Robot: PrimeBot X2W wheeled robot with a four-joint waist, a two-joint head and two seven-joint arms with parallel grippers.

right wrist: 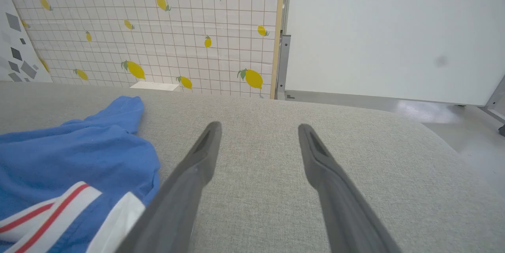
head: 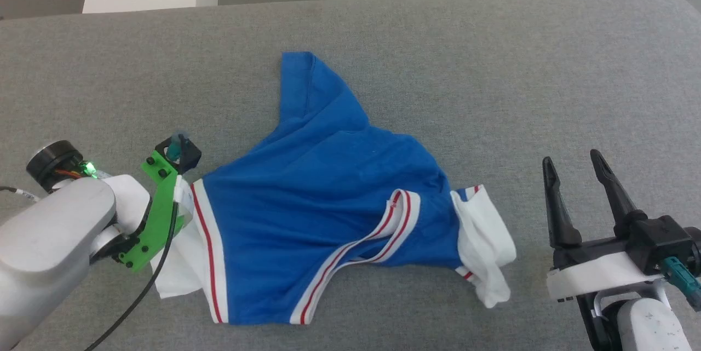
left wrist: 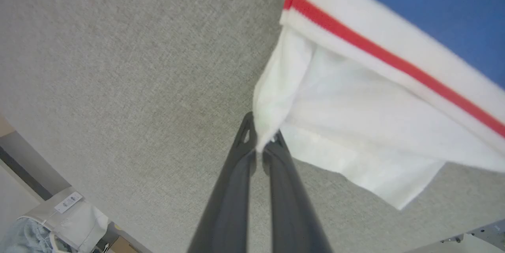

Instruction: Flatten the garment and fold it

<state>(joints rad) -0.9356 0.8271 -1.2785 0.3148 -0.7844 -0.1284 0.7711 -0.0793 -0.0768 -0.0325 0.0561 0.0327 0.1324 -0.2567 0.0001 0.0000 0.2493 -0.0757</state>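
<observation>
At lower left, left gripper [left wrist: 262,131] fingers clamp the garment's [head: 328,186] white sleeve [left wrist: 355,126] to pull it flat; right gripper [head: 571,157] fingers wait parted.

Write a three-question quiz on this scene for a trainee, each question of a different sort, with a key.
1. True or false: the right gripper has its fingers spread and is clear of the garment.
2. What is the left gripper pinching? A: the blue hem. B: the white sleeve. C: nothing.
3. Fill in: the garment lies on a ____ fabric surface.

Key: 1 true; 2 B; 3 grey.
</observation>
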